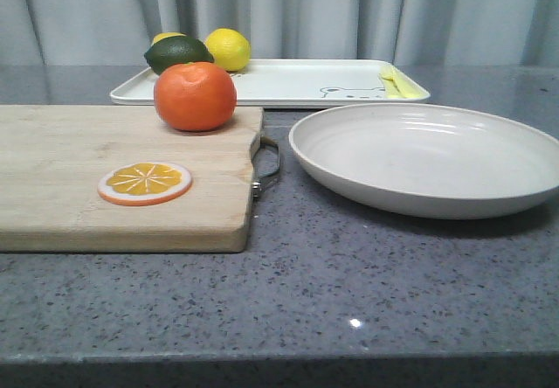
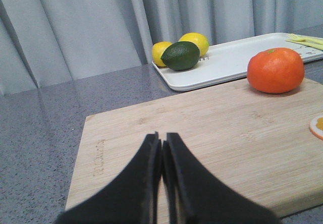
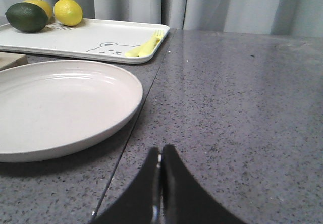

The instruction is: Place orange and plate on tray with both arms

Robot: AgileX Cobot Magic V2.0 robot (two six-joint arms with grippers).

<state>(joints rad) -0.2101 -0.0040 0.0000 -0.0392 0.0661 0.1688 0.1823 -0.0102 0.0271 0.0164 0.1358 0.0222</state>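
Two task pieces, neither on the tray yet. Orange (image 1: 195,96) sits on the far right part of the wooden cutting board (image 1: 70,178), just short of the tray's near edge. Plate (image 1: 428,156) rests on the desk (image 1: 349,292) to the board's right, also just in front of the tray (image 1: 288,82). Tray lies at the back; a dark green lime (image 1: 177,53) and two lemons (image 1: 227,49) crowd its left end, yellow cutlery (image 1: 390,82) lies at its right end, bear drawing beside that.

Left gripper (image 2: 162,141) hovers low over the near-left part of the board, jaws pressed together, nothing held. Right gripper (image 3: 160,156) hangs over bare desk just right of the plate's rim, jaws likewise together and empty.

Step in hand, as I read it: the approach, with neither object grasped.

Doing it well:
- Spread the left jaws wide before reaching; the fruit is round and glossy, so close across its widest line, not near the top.
- Leave the orange slice disc (image 1: 145,183) alone.
- Right jaws should open, then pinch the plate's raised rim on its near-right side; lift level.
- Plate is wide. Set it in the tray's open middle, clear of cutlery and citrus, and settle the orange so it cannot roll off.
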